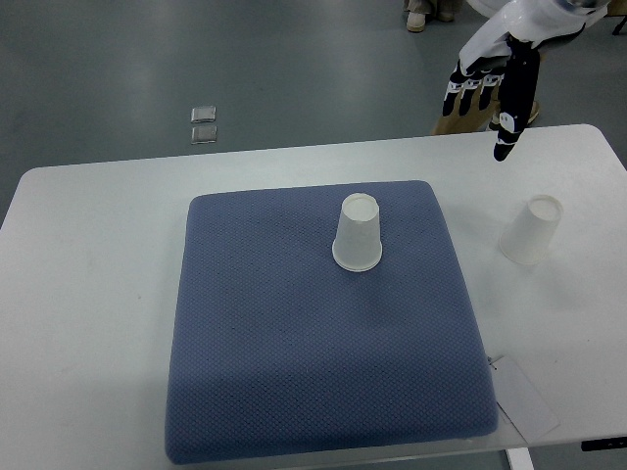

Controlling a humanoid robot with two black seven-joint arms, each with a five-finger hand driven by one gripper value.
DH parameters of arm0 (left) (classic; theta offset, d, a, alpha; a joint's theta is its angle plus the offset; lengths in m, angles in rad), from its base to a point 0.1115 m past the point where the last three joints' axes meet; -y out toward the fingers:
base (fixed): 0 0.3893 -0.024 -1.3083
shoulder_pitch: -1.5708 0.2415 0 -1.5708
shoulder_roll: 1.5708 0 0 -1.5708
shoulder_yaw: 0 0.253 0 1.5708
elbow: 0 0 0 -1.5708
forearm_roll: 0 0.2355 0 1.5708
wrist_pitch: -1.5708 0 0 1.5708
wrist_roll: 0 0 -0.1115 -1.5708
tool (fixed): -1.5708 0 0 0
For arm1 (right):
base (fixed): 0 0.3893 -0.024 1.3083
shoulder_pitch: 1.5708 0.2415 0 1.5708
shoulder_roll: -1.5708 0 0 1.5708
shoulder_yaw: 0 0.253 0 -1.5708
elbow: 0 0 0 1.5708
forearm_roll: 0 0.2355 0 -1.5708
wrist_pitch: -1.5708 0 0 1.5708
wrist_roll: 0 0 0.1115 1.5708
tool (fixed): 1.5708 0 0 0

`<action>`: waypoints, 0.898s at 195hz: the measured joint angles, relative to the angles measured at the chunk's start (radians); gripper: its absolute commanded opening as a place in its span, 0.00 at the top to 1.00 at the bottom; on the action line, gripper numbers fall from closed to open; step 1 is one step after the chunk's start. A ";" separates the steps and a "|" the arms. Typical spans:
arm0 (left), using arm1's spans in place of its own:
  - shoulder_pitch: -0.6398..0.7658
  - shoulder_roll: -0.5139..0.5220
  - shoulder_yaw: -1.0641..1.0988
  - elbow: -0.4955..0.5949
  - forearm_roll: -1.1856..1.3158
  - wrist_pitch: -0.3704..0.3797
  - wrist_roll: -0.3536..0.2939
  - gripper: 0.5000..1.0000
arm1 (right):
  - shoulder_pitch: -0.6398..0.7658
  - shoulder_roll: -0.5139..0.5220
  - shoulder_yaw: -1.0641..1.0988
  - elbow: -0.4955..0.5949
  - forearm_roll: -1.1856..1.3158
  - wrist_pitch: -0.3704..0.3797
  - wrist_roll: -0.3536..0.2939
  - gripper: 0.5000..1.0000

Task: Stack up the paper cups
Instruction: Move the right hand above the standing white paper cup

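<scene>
With its fingers (506,137) hanging loosely open and empty over the tabletop's (88,255) far right corner, the right hand (490,88) should descend squarely over the upside-down paper cup (532,230) near the right edge, gripping gently, then carry it onto the cup (358,233) on the blue mat (323,362).

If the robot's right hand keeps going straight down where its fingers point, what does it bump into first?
Probably the table. The right hand hangs with fingers pointing down above the far right part, and nothing shows under them. The nearest cup stands closer to the camera, out of that line. Height is hard to judge.
</scene>
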 measured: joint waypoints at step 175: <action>0.000 0.000 0.000 0.000 0.000 0.000 0.000 0.00 | -0.276 0.022 -0.068 -0.031 -0.199 -0.260 -0.076 0.17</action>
